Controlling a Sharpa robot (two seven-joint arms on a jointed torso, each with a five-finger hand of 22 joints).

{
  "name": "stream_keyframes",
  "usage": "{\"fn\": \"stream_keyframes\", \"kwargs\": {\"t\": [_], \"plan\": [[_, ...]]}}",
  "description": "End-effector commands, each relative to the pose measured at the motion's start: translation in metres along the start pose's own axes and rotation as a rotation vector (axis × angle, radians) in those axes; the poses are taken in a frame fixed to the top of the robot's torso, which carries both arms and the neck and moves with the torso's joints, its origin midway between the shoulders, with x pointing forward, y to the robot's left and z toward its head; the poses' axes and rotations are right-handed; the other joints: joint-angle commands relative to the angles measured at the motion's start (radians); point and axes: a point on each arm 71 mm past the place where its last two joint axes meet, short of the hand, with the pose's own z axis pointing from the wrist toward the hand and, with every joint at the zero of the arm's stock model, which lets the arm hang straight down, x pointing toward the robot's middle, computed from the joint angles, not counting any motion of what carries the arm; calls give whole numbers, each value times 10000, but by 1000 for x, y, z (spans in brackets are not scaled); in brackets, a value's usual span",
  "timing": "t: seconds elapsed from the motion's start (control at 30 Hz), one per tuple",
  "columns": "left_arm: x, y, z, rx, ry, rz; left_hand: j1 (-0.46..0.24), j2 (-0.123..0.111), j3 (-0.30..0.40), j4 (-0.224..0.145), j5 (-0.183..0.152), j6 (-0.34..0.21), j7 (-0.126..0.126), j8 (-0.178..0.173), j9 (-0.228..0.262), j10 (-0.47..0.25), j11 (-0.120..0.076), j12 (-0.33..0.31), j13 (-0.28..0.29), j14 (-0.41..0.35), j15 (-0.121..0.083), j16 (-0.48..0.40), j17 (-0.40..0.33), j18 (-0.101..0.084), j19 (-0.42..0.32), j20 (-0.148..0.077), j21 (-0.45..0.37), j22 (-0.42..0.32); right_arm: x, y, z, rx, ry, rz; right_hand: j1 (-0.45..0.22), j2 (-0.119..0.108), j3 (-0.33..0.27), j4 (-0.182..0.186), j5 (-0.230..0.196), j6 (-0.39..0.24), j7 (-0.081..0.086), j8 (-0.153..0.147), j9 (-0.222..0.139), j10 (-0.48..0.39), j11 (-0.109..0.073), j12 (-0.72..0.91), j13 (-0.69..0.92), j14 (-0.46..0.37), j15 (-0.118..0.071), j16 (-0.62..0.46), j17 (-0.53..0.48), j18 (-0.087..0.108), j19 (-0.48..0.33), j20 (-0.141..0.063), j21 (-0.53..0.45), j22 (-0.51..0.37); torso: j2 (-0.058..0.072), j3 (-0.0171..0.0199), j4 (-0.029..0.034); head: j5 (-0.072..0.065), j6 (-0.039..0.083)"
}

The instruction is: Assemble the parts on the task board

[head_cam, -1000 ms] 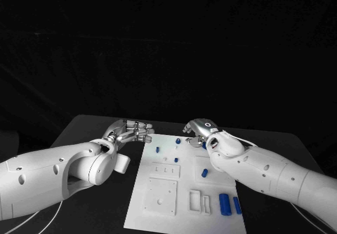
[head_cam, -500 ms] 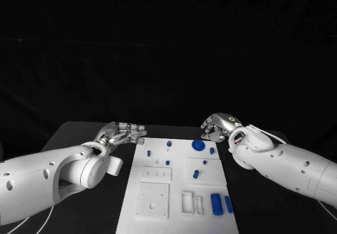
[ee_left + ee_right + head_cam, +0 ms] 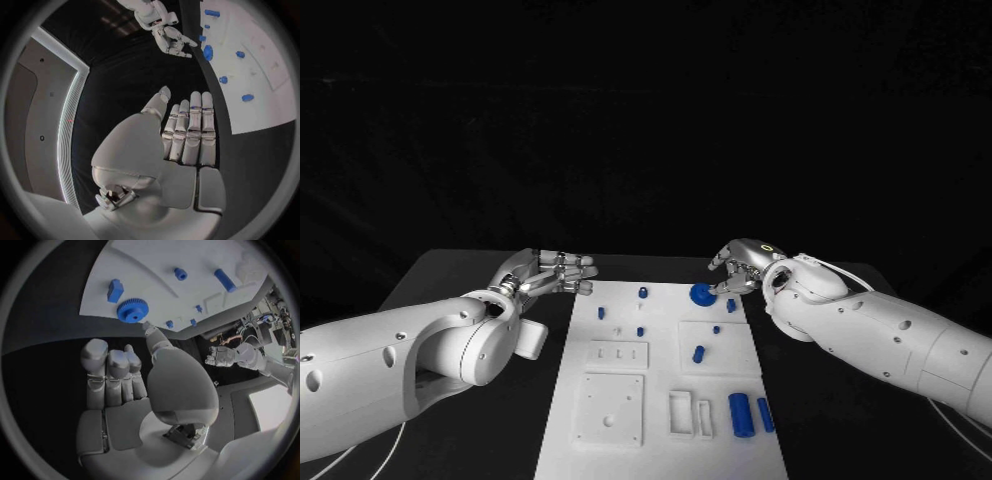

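The left hand [image 3: 548, 272] is seen hovering with its fingers [image 3: 187, 127] extended and empty beside the task board [image 3: 625, 400] on the black bench [image 3: 473, 270]. At the board's far right corner, the blue gear [image 3: 704, 293] is approached by the right hand [image 3: 744, 266], whose fingers [image 3: 109, 370] are apart, holding nothing. The gear's rim would best be pinched evenly.

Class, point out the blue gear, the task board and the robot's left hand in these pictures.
blue gear [image 3: 130, 310], right wrist view, its toothed face.
task board [image 3: 625, 435], head view, bare near corner.
left hand [image 3: 548, 270], head view, middle of the hand.
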Motion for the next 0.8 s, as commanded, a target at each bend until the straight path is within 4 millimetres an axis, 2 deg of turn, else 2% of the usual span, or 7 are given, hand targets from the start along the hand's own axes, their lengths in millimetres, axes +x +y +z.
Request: {"fn": "stream_keyframes", "kwargs": {"t": [0.03,0.3,0.47,0.8], "plan": [[3,-2,1,99,228,-19,-27,66,-72,6,-37,-80,14,-26,7,-72,-3,-33,16,-47,25,21,-14,-22,69,-19,-64,-15,8,1,3,-109,663,60,-23,-52,-22,74,112,-6,-45,-31,-7,4,47,90,126,68,2,54,197,-1,441,78,62,631,40,36,44,-53,-26],[4,-2,2,109,274,15,-27,66,-72,6,-37,-80,14,-26,7,-72,-3,-33,16,-47,25,21,-14,-22,69,-19,-64,-15,17,1,11,6,946,197,-70,47,67,6,292,174,-68,-29,-6,59,42,230,299,98,12,105,430,-28,482,89,128,868,79,56,74,-56,-52],[4,-2,2,113,267,31,-27,66,-72,6,-37,-80,14,-26,7,-72,-3,-33,16,-47,25,21,-14,-22,69,-19,-64,-15,20,0,12,71,1063,189,-158,95,162,-103,299,271,-71,-30,-6,76,52,248,327,110,22,118,502,-38,495,95,123,941,76,58,55,-33,-76],[4,-2,2,117,285,39,-27,66,-72,6,-37,-80,14,-26,7,-72,-3,-33,16,-47,25,21,-14,-22,69,-19,-64,-15,25,-2,14,124,1285,149,-261,205,340,-221,267,457,-75,-35,-9,75,72,262,348,116,45,131,565,-43,509,117,155,965,72,67,59,-25,-121]]}}
